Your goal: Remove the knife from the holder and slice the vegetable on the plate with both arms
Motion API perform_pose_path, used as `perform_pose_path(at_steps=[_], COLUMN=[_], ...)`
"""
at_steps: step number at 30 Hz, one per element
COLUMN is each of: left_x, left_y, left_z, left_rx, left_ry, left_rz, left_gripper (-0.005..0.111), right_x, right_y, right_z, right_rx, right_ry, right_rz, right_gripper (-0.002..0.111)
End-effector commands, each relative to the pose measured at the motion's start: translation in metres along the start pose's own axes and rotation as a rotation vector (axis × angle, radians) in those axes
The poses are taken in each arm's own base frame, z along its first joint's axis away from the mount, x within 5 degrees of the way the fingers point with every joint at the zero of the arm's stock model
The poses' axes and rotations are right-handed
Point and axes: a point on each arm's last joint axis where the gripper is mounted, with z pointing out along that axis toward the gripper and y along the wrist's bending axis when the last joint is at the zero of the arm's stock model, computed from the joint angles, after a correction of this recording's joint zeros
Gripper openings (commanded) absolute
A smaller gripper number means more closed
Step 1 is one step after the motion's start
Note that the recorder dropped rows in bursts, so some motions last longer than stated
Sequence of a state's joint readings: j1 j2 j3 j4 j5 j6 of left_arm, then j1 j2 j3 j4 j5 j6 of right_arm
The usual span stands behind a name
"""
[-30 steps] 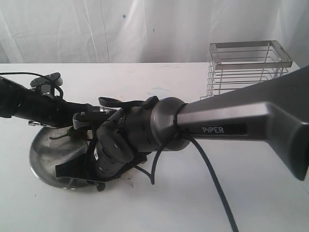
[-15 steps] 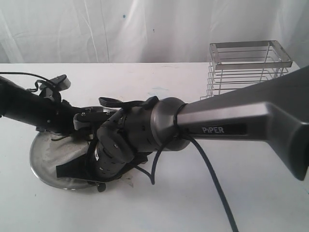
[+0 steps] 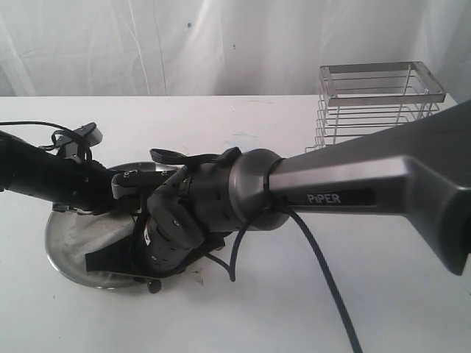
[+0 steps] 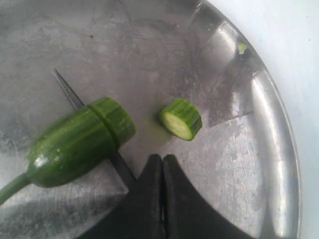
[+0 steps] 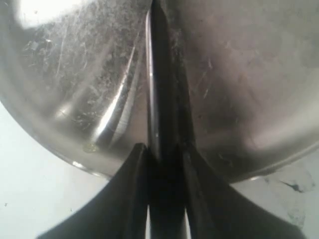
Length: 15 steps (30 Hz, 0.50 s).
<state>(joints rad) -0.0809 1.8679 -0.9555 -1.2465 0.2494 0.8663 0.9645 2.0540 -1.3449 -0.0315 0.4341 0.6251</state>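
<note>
Now the right gripper (image 5: 163, 149) clamps the knife (image 5: 160, 84), blade crosswise through the vegetable (image 4: 75, 147) well inside the rim of the plate (image 4: 271, 124); the left gripper (image 4: 162, 160), pinched shut and empty, sits just beside it.

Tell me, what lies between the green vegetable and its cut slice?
Only bare plate, in the left wrist view; the vegetable and slice lie apart.

Legible in one place only: "PiPER", in pale letters on a dark strip (image 3: 337, 197) set into the grey sleeve (image 3: 383, 165) of the right arm (image 3: 199, 198), exterior view. Nothing readable in either wrist view.
</note>
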Motion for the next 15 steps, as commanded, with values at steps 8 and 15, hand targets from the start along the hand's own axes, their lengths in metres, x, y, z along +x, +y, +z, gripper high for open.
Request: perform_pose_path(at_steps=[8,15], left_x=[0.032,0.042], left_y=[0.018,0.019], left_z=[0.014,0.014], left_rx=[-0.061,-0.047], left_ry=[0.112,0.148], left_rz=[-0.002,-0.017], left_gripper=[0.000,0.000], right_x=[-0.015,-0.031], right_y=[-0.007,-0.021], right_z=[-0.018,-0.036], right_rx=[0.039,0.106], right_ry=[-0.007,-0.010], right_rz=[-0.006,-0.023], right_gripper=[0.000,0.000])
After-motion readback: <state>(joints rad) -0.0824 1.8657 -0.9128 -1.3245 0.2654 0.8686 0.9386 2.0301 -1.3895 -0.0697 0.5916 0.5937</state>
